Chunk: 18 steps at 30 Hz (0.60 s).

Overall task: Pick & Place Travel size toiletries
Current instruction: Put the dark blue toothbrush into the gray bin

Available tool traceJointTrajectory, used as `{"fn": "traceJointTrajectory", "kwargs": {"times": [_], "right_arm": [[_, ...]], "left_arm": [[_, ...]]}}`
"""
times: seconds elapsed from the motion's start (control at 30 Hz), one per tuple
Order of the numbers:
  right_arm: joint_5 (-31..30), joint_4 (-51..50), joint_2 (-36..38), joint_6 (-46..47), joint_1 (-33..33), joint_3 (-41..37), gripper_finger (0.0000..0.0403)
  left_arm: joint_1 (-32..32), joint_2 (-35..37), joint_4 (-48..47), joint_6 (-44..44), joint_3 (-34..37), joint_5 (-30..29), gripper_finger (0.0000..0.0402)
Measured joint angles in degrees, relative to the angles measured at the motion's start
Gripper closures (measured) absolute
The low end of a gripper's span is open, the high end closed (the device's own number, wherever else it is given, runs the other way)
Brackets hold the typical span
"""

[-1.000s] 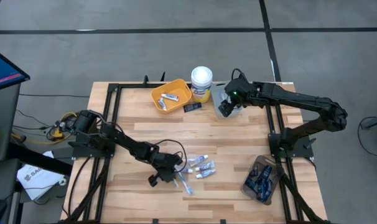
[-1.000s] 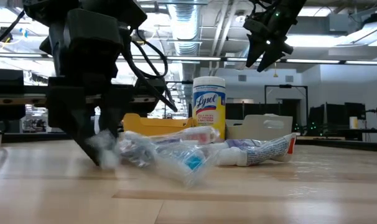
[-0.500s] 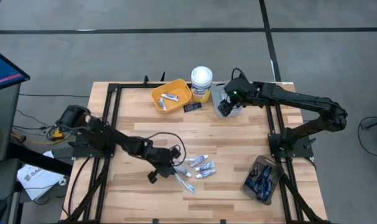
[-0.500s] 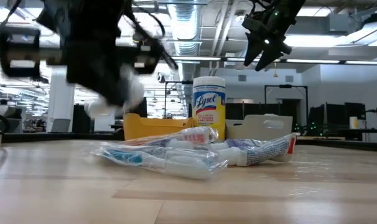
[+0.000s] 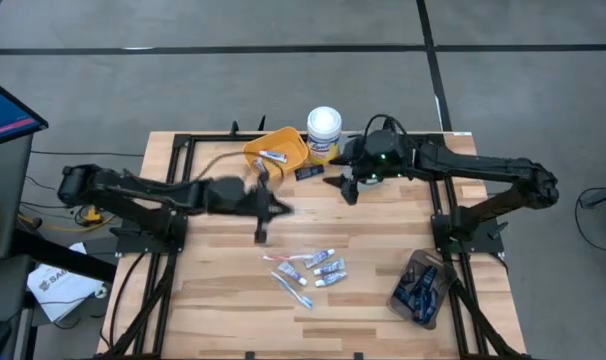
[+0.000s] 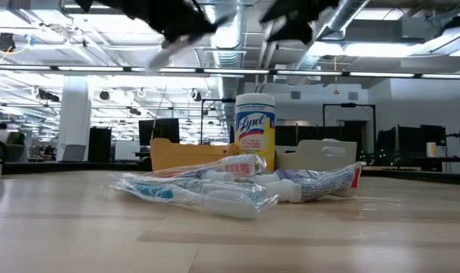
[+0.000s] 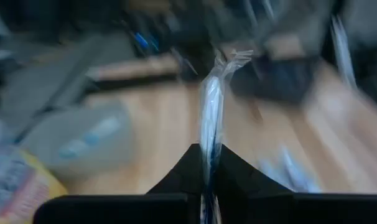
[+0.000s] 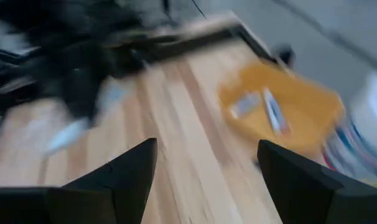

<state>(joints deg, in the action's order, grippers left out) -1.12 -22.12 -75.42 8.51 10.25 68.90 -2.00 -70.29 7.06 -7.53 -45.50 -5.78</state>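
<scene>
Clear-wrapped toiletry packet sat pinched between the left gripper's closed fingers above the desk's middle, near the yellow bin. The right gripper, fingers spread, hovered near the far edge.

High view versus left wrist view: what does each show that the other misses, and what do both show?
Only the high view shows the right gripper near the yellow bin, and the dark tray of packets. Only the left wrist view shows the fingers shut on a clear wrapped packet. Both show the wooden table, the white-lidded canister and the tube pile.
</scene>
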Motion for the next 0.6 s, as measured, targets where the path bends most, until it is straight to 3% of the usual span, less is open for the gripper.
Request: {"fn": "traceJointTrajectory", "kwargs": {"times": [0.27, 0.6], "right_arm": [[0.0, 14.3, 0.0, -5.6, -4.9, 0.0, 0.0133], [0.0, 21.7, 0.0, -6.5, -5.5, 0.0, 0.0133]], "left_arm": [[5.6, 4.1, 13.3, 8.0, 0.0, 2.5, 0.0384], [5.2, -0.9, 27.7, 9.4, 0.0, 2.9, 0.0383]]}}
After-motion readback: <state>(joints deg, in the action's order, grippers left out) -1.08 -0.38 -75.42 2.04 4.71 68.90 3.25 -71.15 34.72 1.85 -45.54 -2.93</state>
